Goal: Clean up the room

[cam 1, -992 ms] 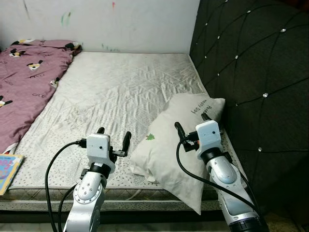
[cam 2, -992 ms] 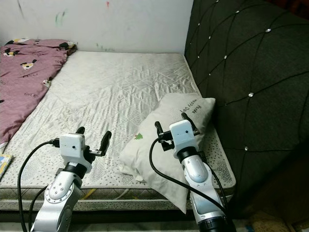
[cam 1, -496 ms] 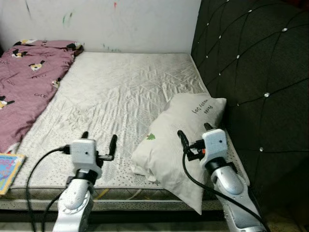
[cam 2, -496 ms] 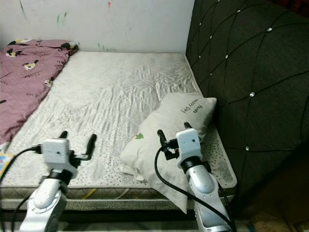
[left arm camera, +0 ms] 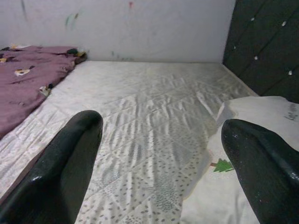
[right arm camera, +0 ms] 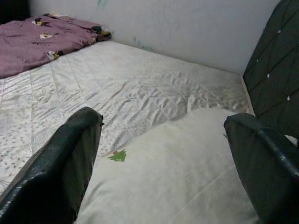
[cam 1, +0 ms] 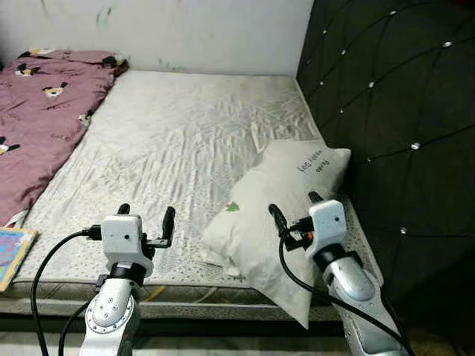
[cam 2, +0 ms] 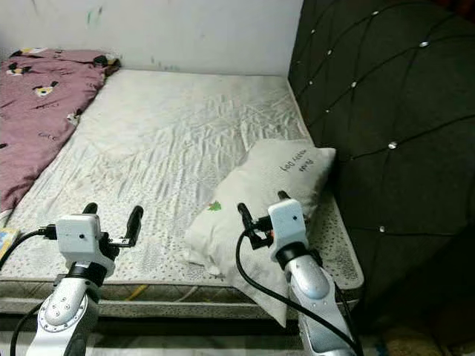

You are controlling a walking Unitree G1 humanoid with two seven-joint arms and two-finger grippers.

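A white pillow (cam 1: pixel 278 211) with a small green tree print lies askew at the near right corner of the bare mattress (cam 1: pixel 185 141), its lower corner hanging over the edge. My right gripper (cam 1: pixel 295 209) is open and hovers just over the pillow's near part; the pillow (right arm camera: pixel 187 172) lies close under its fingers. My left gripper (cam 1: pixel 145 216) is open above the mattress's front edge, to the left of the pillow (left arm camera: pixel 243 154). A maroon blanket (cam 1: pixel 41 111) with animal prints is bunched along the left side of the bed.
A dark tufted headboard (cam 1: pixel 393 104) rises along the bed's right side. A pale wall with paint marks (cam 1: pixel 163 33) closes the far end. A colourful book (cam 1: pixel 11 252) lies at the near left edge of the mattress.
The camera has shifted, so the bed sits a little higher and nearer in view. Both grippers stay open at about the same height, the left slightly further left than half a second ago.
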